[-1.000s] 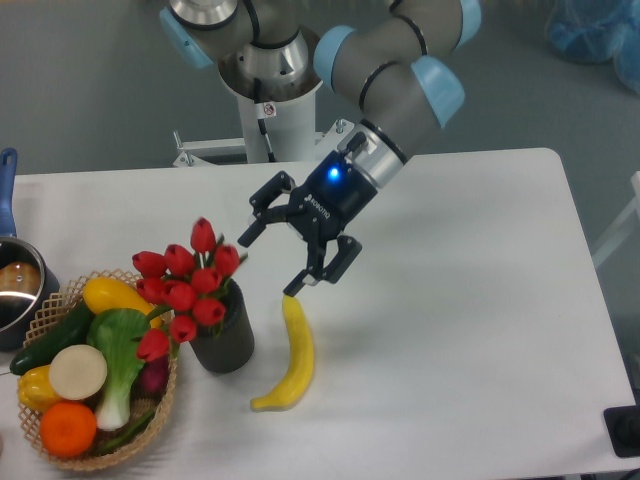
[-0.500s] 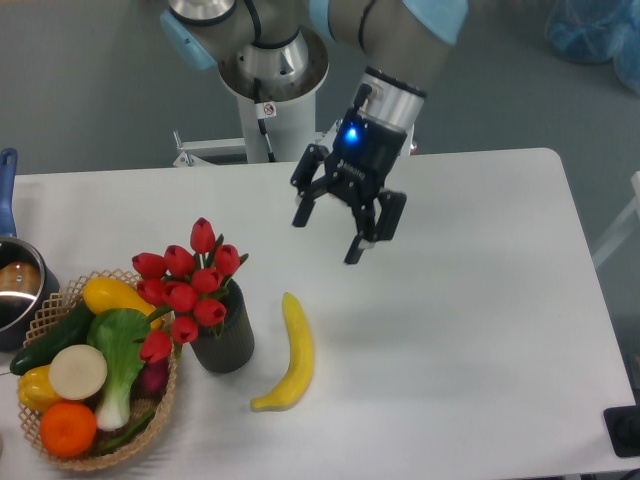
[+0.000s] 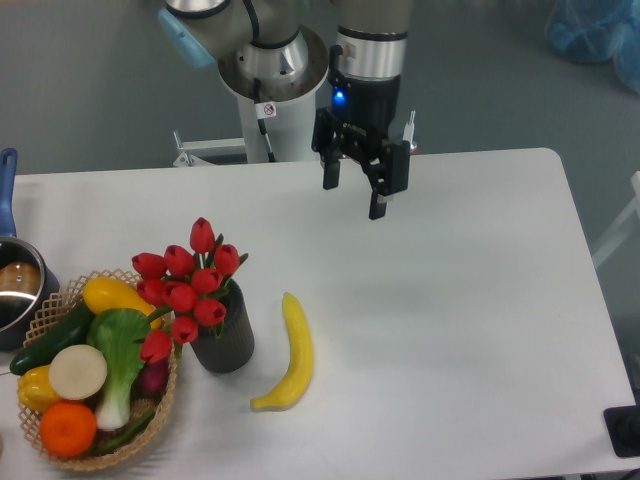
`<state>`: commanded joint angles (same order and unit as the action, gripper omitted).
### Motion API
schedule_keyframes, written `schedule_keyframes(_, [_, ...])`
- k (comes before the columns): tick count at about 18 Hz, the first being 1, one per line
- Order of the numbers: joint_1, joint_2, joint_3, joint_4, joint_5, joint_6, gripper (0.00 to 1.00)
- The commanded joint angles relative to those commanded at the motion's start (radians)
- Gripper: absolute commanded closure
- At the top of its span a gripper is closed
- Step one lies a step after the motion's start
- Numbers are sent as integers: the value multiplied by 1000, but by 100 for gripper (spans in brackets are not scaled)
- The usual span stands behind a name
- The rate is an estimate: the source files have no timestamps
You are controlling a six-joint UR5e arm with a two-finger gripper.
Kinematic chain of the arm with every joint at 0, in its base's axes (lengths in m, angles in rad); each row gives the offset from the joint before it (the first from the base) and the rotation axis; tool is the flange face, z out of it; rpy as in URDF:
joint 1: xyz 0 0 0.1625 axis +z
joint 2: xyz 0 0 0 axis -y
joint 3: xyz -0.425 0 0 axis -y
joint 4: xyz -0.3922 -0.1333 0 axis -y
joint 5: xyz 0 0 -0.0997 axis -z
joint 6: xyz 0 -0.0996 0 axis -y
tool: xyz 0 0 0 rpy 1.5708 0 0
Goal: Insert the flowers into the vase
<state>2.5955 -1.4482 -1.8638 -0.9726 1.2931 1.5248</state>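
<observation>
The flowers (image 3: 187, 285), a bunch of red tulip buds on green stems, stand with their stems inside the vase (image 3: 224, 338), a short dark cylinder at the table's left. The buds spread wider than the vase and lean left over the basket's edge. My gripper (image 3: 354, 198) hangs open and empty high above the table's back middle, well up and to the right of the flowers, fingers pointing down.
A yellow banana (image 3: 289, 353) lies just right of the vase. A woven basket (image 3: 60, 300) of vegetables and fruit touches the vase's left side. A blue-handled pot (image 3: 14, 285) sits at the far left edge. The robot base (image 3: 270, 100) stands behind the table.
The open gripper has risen and swung away from the flowers toward the back of the table, turning to point down at a slant. The flowers stay in the vase.
</observation>
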Motion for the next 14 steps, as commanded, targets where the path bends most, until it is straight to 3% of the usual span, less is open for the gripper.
schedule_keyframes(4, [-2,17,-12,-3,5,0,0])
schedule_keyframes(7, [-8,37,-32,-5,70,-14,0])
schedule_keyframes(14, [-9,20,-17,2,107,-17,0])
